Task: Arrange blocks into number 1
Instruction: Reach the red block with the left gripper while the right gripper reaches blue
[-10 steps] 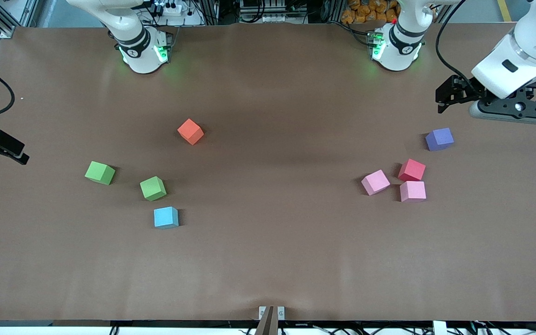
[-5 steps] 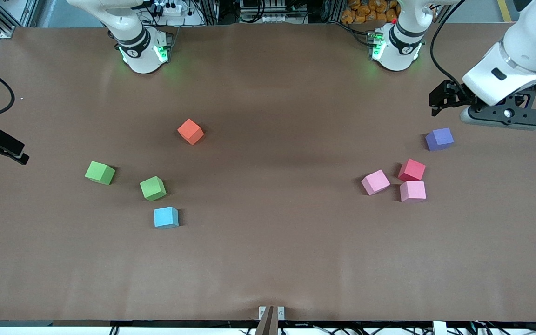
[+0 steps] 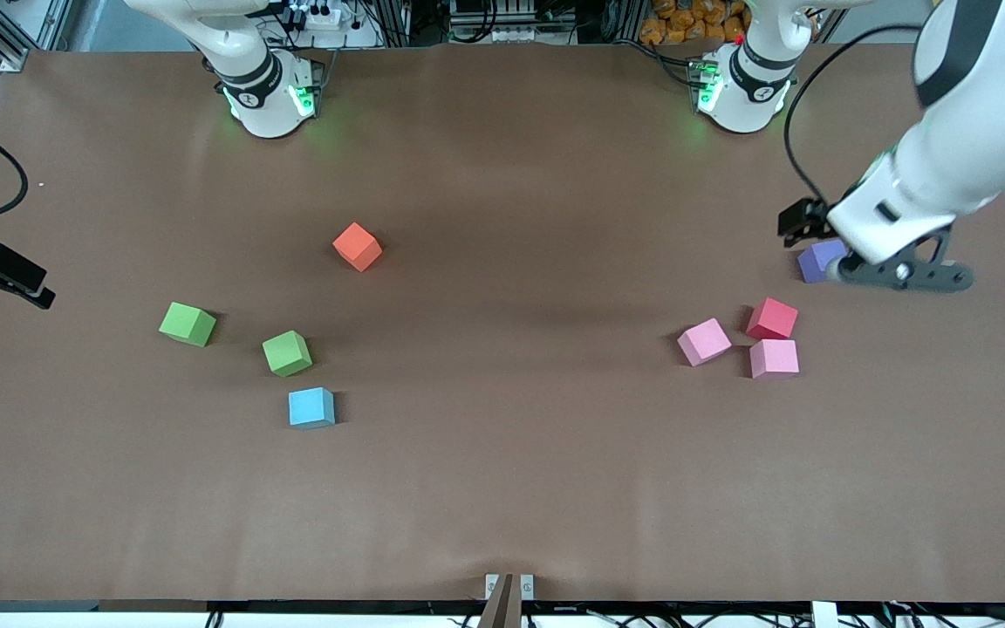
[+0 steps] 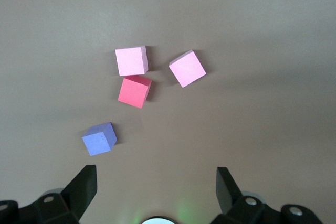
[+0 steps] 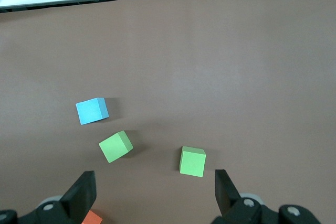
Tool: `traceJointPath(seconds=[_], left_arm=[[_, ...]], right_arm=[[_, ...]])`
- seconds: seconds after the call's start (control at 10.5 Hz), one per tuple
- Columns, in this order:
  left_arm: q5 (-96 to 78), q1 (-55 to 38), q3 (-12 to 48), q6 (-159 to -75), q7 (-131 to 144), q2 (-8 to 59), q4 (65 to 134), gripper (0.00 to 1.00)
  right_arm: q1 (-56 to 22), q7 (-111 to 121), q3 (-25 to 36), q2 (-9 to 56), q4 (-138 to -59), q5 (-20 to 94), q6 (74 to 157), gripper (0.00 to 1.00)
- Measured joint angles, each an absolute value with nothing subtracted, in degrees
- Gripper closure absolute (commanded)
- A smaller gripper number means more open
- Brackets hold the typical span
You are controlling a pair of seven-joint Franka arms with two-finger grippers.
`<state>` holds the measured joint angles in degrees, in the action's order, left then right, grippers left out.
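Blocks lie scattered on the brown surface in two groups, one toward each arm's end. Left claw hangs spread apart above the purple block; right claw waits, also spread.

Our left gripper: shifted from right edge, upper frame, down and inward, now over our purple block

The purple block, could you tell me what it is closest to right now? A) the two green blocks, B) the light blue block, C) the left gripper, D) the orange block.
C: the purple block sits at the left arm's end of the table, partly covered by the open left gripper that hangs over it.
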<state>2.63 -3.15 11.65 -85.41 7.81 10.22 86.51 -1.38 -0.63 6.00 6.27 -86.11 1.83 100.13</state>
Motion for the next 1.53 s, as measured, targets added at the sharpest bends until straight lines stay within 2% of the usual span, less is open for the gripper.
traceJointPath(seconds=[0.19,0.67,0.95,1.53], left_arm=[[3.48,-2.85,11.57,-87.62,7.97,13.8,87.56,0.0],[9.11,-0.08,11.25,-100.98,8.0,19.0,96.11,0.0],[10.33,0.46,11.23,-111.94,7.99,20.9,103.98,0.0],[10.69,3.85,10.95,-118.49,8.0,24.98,105.65,0.0]], right_arm=[[-1.41,-0.63,6.0,6.84,-86.18,1.83,100.18,0.0],[-2.36,-0.65,5.88,9.62,-86.29,1.86,103.05,0.0],[-3.57,-0.63,5.71,11.97,-87.1,1.89,107.11,0.0],[-9.79,-0.84,5.53,21.02,-90.09,3.81,118.47,0.0]])
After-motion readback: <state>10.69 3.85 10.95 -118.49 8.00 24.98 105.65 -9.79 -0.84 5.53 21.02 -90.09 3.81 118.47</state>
